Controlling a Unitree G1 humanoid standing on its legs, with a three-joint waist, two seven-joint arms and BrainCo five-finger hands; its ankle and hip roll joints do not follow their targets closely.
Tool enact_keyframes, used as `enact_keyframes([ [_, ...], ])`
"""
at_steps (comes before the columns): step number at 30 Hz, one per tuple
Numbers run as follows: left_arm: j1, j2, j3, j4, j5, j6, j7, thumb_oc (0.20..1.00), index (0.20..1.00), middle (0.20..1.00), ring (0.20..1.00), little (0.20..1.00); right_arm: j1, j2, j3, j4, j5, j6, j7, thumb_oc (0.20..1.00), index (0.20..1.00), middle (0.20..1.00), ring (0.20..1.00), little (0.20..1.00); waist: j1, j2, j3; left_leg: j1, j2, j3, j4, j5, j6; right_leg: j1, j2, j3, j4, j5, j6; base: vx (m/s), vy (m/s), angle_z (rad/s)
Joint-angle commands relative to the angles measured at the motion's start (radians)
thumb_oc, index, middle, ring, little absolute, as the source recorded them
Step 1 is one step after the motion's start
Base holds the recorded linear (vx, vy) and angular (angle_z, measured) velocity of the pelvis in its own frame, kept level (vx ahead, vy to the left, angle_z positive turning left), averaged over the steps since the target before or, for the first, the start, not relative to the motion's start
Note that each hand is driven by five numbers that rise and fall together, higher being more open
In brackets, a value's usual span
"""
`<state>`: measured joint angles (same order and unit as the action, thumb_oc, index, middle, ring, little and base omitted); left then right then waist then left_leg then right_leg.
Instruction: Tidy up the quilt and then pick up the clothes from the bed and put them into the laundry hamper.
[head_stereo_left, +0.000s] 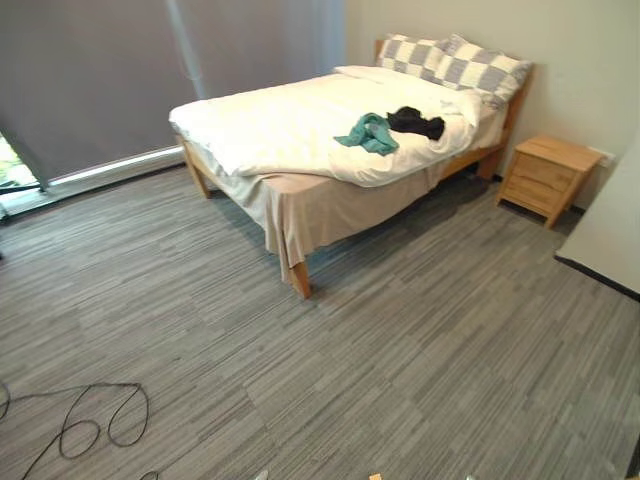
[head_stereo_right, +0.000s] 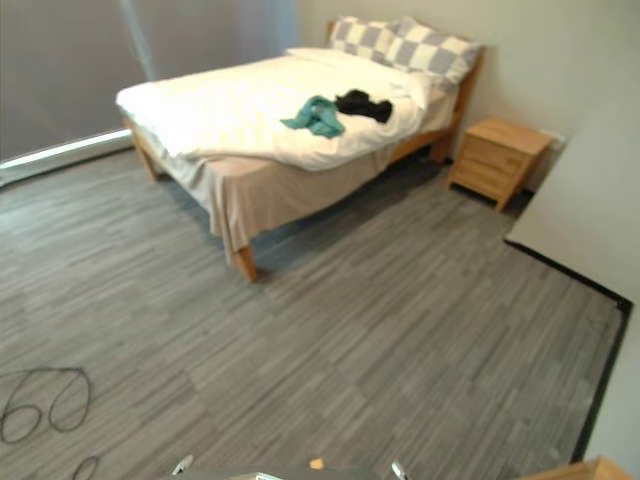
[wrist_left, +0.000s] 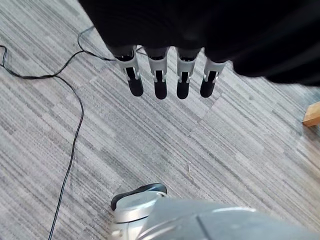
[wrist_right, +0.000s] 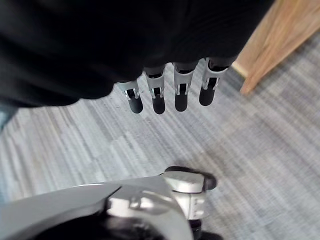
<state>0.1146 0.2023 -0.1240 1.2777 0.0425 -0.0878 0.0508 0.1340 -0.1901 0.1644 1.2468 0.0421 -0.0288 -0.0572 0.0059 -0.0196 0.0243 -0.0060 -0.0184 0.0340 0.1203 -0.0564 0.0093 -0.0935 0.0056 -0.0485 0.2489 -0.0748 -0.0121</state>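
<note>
A wooden-framed bed (head_stereo_left: 300, 275) stands on grey striped flooring (head_stereo_left: 400, 360). A white quilt (head_stereo_left: 280, 125) covers it over a beige sheet (head_stereo_left: 330, 210). Two checked pillows (head_stereo_left: 455, 62) lie at the head. A teal garment (head_stereo_left: 368, 133) and a black garment (head_stereo_left: 415, 122) lie touching on the quilt.

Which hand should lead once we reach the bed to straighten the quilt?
Neither is ahead yet: left hand and right hand both hang open over the floor, far from the bed. I'd lean right, since the teal garment and black garment lie toward the quilt's right side.
</note>
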Motion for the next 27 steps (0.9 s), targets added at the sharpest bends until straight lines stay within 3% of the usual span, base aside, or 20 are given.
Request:
enact_keyframes([
  [1,-0.112,0.024,-0.005,0.006,-0.012,-0.055,0.014,1.0,1.0,1.0,1.0,1.0,-0.117,-0.029,-0.01,0.005,0.017,-0.04,-0.03,1.0,1.0,1.0,1.0,1.0,-0.002,-0.038,0.095,0.108,0.004,0.038,-0.187,0.07,-0.027,0.194,-0.044,-0.007,-0.312,0.096,0.117,0.03,0.004,0.08],
  [16,-0.131,0.031,-0.041,0.0,0.034,-0.052,0.061,1.0,1.0,1.0,1.0,1.0,-0.125,-0.016,-0.017,0.022,0.014,-0.037,-0.07,1.0,1.0,1.0,1.0,1.0,-0.005,-0.043,0.122,0.072,0.006,0.034,-0.208,0.07,-0.019,0.147,-0.036,0.006,-0.315,0.097,0.126,0.03,0.03,-0.05],
  [17,-0.135,0.037,-0.045,-0.007,0.038,-0.053,0.071,1.0,1.0,1.0,1.0,1.0,-0.124,-0.013,-0.026,0.026,0.02,-0.038,-0.073,1.0,1.0,1.0,1.0,1.0,-0.001,-0.043,0.133,0.071,0.006,0.032,-0.202,0.062,-0.011,0.117,-0.041,-0.004,-0.232,0.077,0.124,0.08,0.071,-0.06],
  [18,-0.136,0.037,-0.045,-0.007,0.038,-0.053,0.071,1.0,1.0,1.0,1.0,1.0,-0.124,-0.013,-0.026,0.026,0.02,-0.038,-0.073,1.0,1.0,1.0,1.0,1.0,0.0,-0.044,0.132,0.07,0.006,0.033,-0.202,0.062,-0.011,0.115,-0.041,-0.004,-0.23,0.075,0.124,0.08,0.099,-0.06],
  [19,-0.141,0.044,-0.042,-0.007,0.025,-0.047,0.066,1.0,1.0,1.0,1.0,1.0,-0.128,-0.015,-0.039,0.026,0.026,-0.037,-0.073,1.0,1.0,1.0,1.0,1.0,0.006,-0.044,0.146,0.076,0.003,0.03,-0.198,0.048,0.004,0.052,-0.044,-0.024,-0.077,0.081,0.157,0.04,0.055,-0.03],
  [20,-0.141,0.044,-0.042,-0.007,0.025,-0.047,0.066,1.0,1.0,1.0,1.0,1.0,-0.128,-0.015,-0.039,0.026,0.026,-0.037,-0.073,1.0,1.0,1.0,1.0,1.0,0.006,-0.044,0.144,0.073,0.002,0.03,-0.197,0.048,0.004,0.047,-0.045,-0.023,-0.072,0.078,0.157,0.12,0.19,-0.05],
  [21,-0.147,0.038,-0.024,0.0,0.005,-0.029,0.062,1.0,1.0,1.0,1.0,1.0,-0.139,-0.022,-0.055,0.017,0.035,-0.028,-0.072,1.0,1.0,1.0,1.0,1.0,-0.006,-0.032,0.181,0.112,-0.003,0.037,-0.19,0.019,0.029,-0.072,-0.079,-0.035,0.182,0.187,0.218,0.07,0.136,-0.09],
  [22,-0.147,0.038,-0.024,0.0,0.005,-0.029,0.062,1.0,1.0,1.0,1.0,1.0,-0.14,-0.022,-0.056,0.017,0.035,-0.028,-0.072,1.0,1.0,1.0,1.0,1.0,-0.006,-0.031,0.178,0.108,-0.002,0.038,-0.189,0.021,0.029,-0.076,-0.078,-0.034,0.18,0.19,0.218,0.12,0.198,-0.17],
  [23,-0.156,0.04,-0.026,0.002,0.005,-0.026,0.065,1.0,1.0,1.0,1.0,1.0,-0.15,-0.024,-0.062,0.015,0.043,-0.026,-0.073,1.0,1.0,1.0,1.0,1.0,-0.014,-0.013,0.196,0.127,0.01,0.039,-0.189,0.014,0.035,-0.133,-0.082,-0.05,0.284,0.225,0.218,0.28,0.135,-0.02],
  [24,-0.167,0.043,-0.03,0.006,0.006,-0.025,0.069,1.0,1.0,1.0,1.0,1.0,-0.161,-0.023,-0.066,0.014,0.063,-0.028,-0.076,1.0,1.0,1.0,1.0,1.0,-0.037,0.007,0.214,0.172,0.02,0.032,-0.193,-0.002,0.031,-0.224,-0.096,-0.09,0.342,0.194,0.199,0.42,0.133,0.13],
  [26,-0.172,0.05,-0.032,0.005,0.015,-0.027,0.071,1.0,1.0,1.0,1.0,1.0,-0.15,-0.023,-0.063,0.003,0.076,-0.03,-0.075,1.0,1.0,1.0,1.0,1.0,-0.063,0.001,0.22,0.222,0.01,0.016,-0.206,-0.031,0.016,-0.235,-0.088,-0.11,0.168,0.161,0.18,0.51,-0.003,0.22],
  [27,-0.173,0.053,-0.033,0.008,0.023,-0.028,0.071,1.0,1.0,1.0,1.0,1.0,-0.144,-0.023,-0.063,-0.002,0.079,-0.031,-0.074,1.0,1.0,1.0,1.0,1.0,-0.077,-0.007,0.218,0.236,-0.001,0.004,-0.208,-0.039,0.009,-0.244,-0.077,-0.103,0.061,0.173,0.176,0.55,-0.093,0.29],
])
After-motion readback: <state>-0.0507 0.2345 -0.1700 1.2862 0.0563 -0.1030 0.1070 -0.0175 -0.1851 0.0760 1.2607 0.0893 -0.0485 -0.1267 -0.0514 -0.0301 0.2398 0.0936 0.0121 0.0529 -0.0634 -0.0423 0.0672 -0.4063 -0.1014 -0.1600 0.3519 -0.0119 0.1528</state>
